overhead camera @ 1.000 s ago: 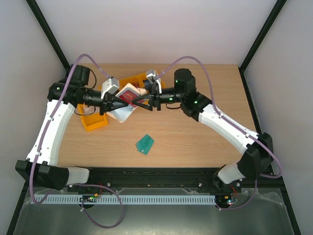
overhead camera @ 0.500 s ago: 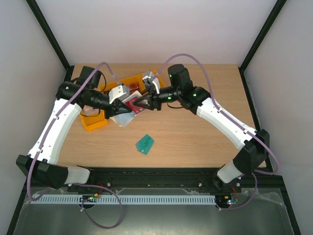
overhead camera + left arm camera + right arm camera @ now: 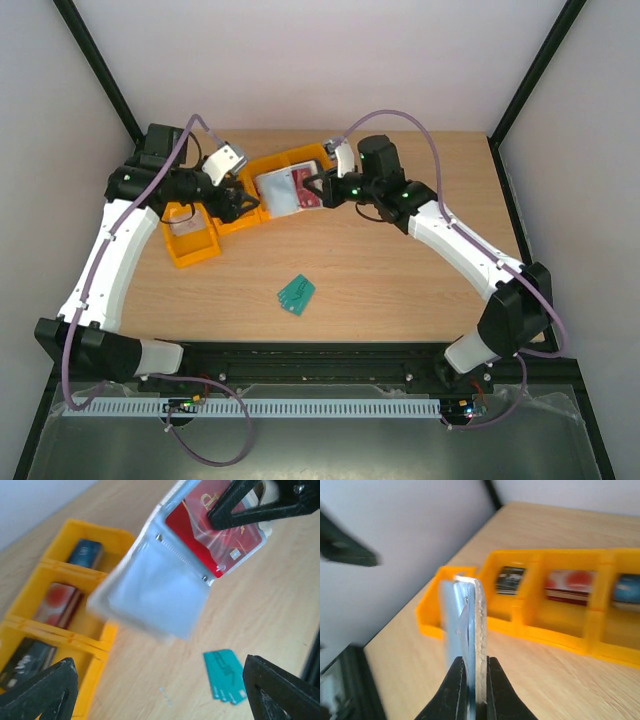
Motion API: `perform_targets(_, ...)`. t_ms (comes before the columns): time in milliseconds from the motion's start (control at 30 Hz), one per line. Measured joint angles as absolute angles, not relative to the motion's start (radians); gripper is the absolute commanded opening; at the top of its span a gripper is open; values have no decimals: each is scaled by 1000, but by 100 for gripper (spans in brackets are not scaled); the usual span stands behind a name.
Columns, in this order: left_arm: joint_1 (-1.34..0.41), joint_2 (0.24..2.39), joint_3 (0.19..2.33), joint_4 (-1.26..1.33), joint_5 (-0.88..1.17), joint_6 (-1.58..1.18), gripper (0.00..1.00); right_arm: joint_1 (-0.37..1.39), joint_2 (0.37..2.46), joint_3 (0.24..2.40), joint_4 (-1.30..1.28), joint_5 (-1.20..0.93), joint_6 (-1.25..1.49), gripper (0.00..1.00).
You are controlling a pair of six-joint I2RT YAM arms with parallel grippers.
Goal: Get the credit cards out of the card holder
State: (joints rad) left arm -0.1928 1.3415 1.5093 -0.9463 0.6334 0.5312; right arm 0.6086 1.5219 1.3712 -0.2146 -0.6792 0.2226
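Observation:
The card holder (image 3: 275,192) hangs open in the air over the yellow bins. My right gripper (image 3: 318,188) is shut on its right edge. In the left wrist view its pale blue-grey inner face (image 3: 155,595) is toward me, and a dark red credit card (image 3: 210,530) sits in a clear pocket under the right fingers (image 3: 240,505). The right wrist view shows the holder edge-on (image 3: 470,625), pinched in my right gripper (image 3: 476,690). My left gripper (image 3: 243,205) is open just left of the holder, touching nothing; its tips spread wide (image 3: 160,695).
Yellow plastic bins (image 3: 190,262) with small packets stand at the back left, also seen in the wrist views (image 3: 60,595) (image 3: 560,625). A fan of teal cards (image 3: 296,293) (image 3: 227,675) lies on the wooden table near the middle front.
My left gripper let go of the card holder, opened and pulled back to the left. My right gripper closed on the holder and carried it back over the bins.

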Motion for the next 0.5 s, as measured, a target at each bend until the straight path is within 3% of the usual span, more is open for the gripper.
perform_targets(167,-200,1341,1539,-878,605,422,58,593,1538,1313,-148,-518,359,2)
perform_targets(333,-235,1311,1419,-678,871,200,50,598,1547,1253,-19,-545,480,2)
perform_targets(500,-261,1368,1281,-537,953,-2,50,600,1547,1185,129,-656,575,2)
